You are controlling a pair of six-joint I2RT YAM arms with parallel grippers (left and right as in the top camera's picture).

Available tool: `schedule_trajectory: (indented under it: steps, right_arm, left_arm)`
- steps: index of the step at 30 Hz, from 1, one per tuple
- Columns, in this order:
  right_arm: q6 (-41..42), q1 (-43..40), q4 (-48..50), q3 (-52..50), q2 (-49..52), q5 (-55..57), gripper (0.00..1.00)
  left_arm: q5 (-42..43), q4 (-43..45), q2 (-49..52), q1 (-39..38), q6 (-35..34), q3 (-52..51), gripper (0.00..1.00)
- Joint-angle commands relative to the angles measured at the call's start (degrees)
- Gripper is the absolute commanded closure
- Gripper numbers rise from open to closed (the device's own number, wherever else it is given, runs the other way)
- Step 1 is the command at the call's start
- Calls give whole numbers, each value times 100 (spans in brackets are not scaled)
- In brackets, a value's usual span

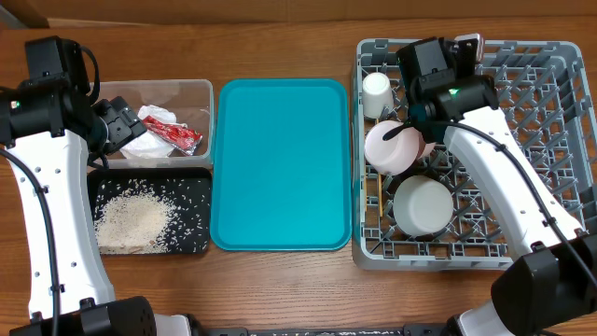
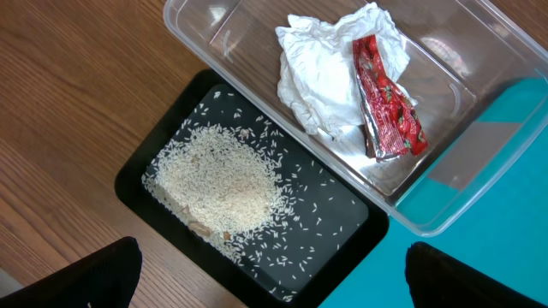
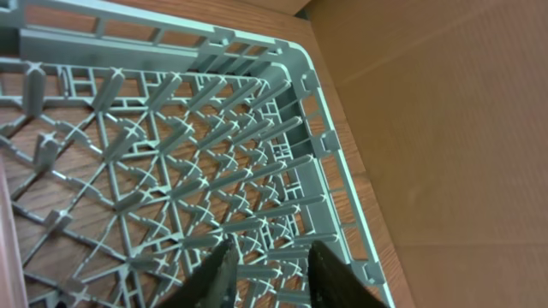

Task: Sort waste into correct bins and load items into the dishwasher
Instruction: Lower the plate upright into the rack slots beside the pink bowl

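Showing near-completion: rice in black tray, tissue and red wrapper in clear tub, crockery in dish rack; left gripper spread wide, right gripper slightly parted, empty

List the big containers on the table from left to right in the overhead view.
Clear tub → teal tray → dish rack. The black tray lies directly below the tub in the picture, sharing its place across, so it is left out of the order.
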Motion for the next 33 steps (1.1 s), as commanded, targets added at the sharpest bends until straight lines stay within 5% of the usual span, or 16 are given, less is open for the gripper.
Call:
schedule_trajectory:
  steps: [1,13,14,16,33]
  right_arm:
    - [42,160,50,146,-85,-122,67]
    - [39,249,-4,713,-1019,-3689,51]
    - [42,249,-11,713,-1115,-4144,41]
    - [42,249,-105,713,-1235,-4872,0]
    - [42,249,-179,704,-1244,-5480,0]
  left_arm:
    - [-35,2,20,9,-15,79,0]
    - [-35,2,20,11,-13,79,0]
    - [-35,2,20,11,-13,79,0]
    - [-35,2,20,11,-15,79,0]
    - [-35,2,20,9,-13,79,0]
